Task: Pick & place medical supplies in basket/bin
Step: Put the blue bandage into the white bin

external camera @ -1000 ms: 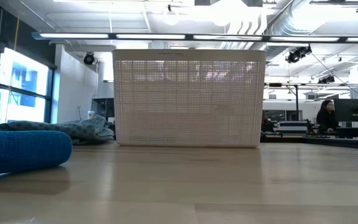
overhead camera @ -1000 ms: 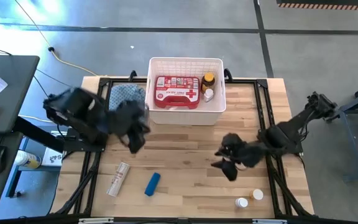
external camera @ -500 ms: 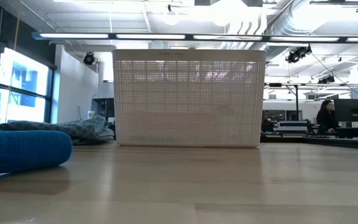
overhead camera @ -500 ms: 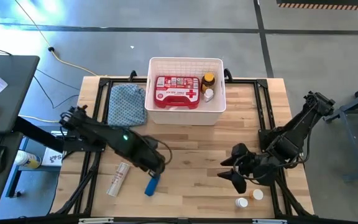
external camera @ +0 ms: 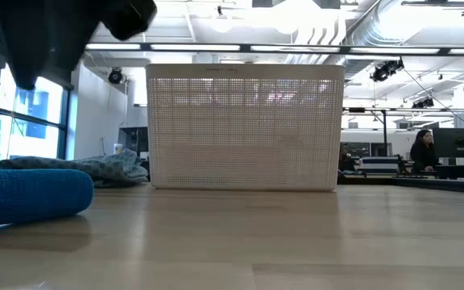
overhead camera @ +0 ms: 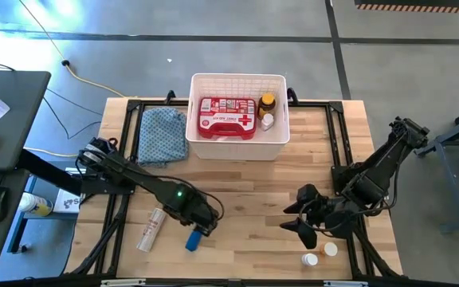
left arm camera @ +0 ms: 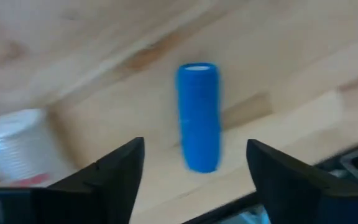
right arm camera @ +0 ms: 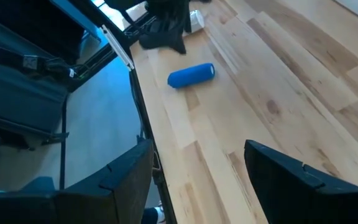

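From the high view, your left gripper (overhead camera: 198,229) sits right over the blue tube (overhead camera: 194,238) near the front of the table (overhead camera: 245,187), with the white tube (overhead camera: 151,229) lying just beside it. The basket (overhead camera: 238,114) at the back already holds the red first-aid case (overhead camera: 227,117), the amber bottle (overhead camera: 267,103) and a small white bottle (overhead camera: 267,121). Your right gripper (overhead camera: 299,226) hovers near the white pill bottle and the orange one at the front right corner, jaws apart with nothing in them.

Low view doesn't give you much: the basket's (external camera: 244,127) grid wall, the blue tube (external camera: 31,196) close on the left, and a dark bit of arm up top.

Left wrist view is the useful one. The jaws stand wide, and the blue tube (left arm camera: 199,116) lies between and just ahead of them, nothing gripped yet.

Right wrist view shows open jaws too, with the blue tube (right arm camera: 191,75) farther off.

So I'd say you're lining up the grab on the blue tube. Next you need to drop down, straddle it across its width, and close before lifting toward the basket.
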`<state>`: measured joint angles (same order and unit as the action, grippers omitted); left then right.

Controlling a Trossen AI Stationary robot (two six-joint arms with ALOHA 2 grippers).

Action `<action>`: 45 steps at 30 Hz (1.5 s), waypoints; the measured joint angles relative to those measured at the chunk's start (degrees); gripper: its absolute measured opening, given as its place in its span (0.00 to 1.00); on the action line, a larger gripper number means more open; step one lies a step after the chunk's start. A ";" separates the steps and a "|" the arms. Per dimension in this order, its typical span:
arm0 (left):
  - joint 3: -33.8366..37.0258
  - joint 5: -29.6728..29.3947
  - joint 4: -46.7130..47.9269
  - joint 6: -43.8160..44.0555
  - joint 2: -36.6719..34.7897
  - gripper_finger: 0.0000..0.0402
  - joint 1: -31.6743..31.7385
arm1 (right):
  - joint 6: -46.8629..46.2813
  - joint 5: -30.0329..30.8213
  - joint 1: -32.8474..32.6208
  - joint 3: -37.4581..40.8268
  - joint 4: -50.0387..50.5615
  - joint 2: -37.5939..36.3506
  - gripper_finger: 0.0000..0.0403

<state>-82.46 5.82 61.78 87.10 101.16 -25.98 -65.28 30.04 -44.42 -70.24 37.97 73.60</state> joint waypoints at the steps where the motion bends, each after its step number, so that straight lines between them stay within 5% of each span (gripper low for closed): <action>1: 1.09 0.12 -2.84 0.60 0.00 0.80 0.00 | 0.19 0.00 0.00 0.00 0.24 0.00 0.60; 5: 4.32 -0.13 -11.95 3.92 0.68 0.81 -0.02 | 0.37 0.28 0.00 0.00 1.12 0.02 0.60; 14: 4.92 2.85 -11.67 7.24 6.95 0.66 0.04 | 1.04 1.03 0.00 -0.02 1.44 0.04 0.60; 37: 4.86 7.39 -12.20 2.85 11.72 0.49 0.08 | 0.80 -0.32 0.00 -0.04 2.10 0.04 0.60; 45: 2.63 10.13 -12.17 -4.38 11.50 0.34 0.13 | 1.14 -0.39 0.00 -0.04 3.37 0.04 0.60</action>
<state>-79.83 15.94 49.61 82.72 112.66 -25.85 -64.14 29.65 -44.42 -70.28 41.33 73.65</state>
